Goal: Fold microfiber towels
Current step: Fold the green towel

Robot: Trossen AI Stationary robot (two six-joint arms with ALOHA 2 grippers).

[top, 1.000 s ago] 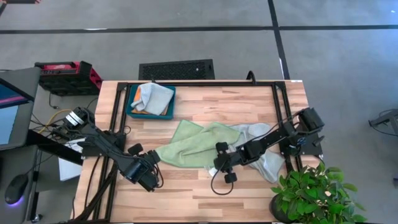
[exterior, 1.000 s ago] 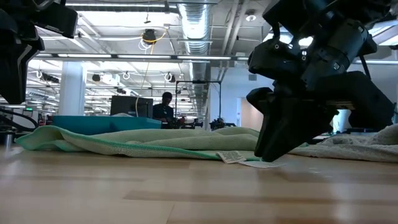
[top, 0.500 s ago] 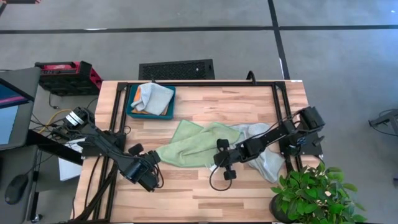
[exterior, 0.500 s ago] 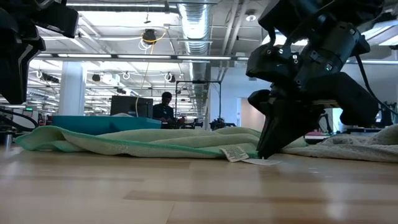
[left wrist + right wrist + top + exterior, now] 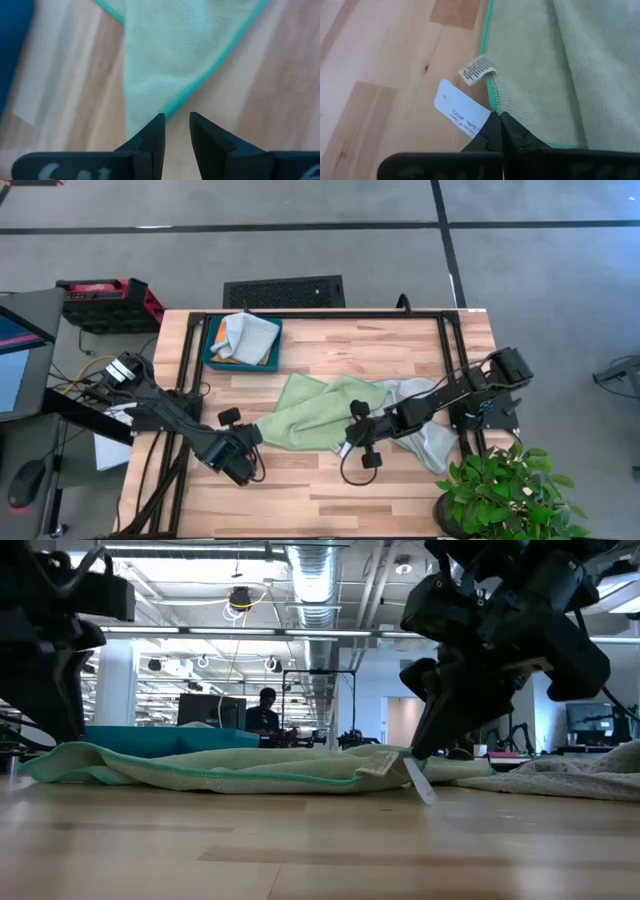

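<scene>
Green towel [image 5: 310, 412] corner hidden in right tool [image 5: 498, 126].

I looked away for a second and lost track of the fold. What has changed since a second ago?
The right gripper closed on the light green towel at its tagged edge and lifted it slightly, so the white tag now hangs off the table. The left gripper edged closer to the towel's other corner, fingers apart as before. The grey towel and the teal tray stayed put.
</scene>
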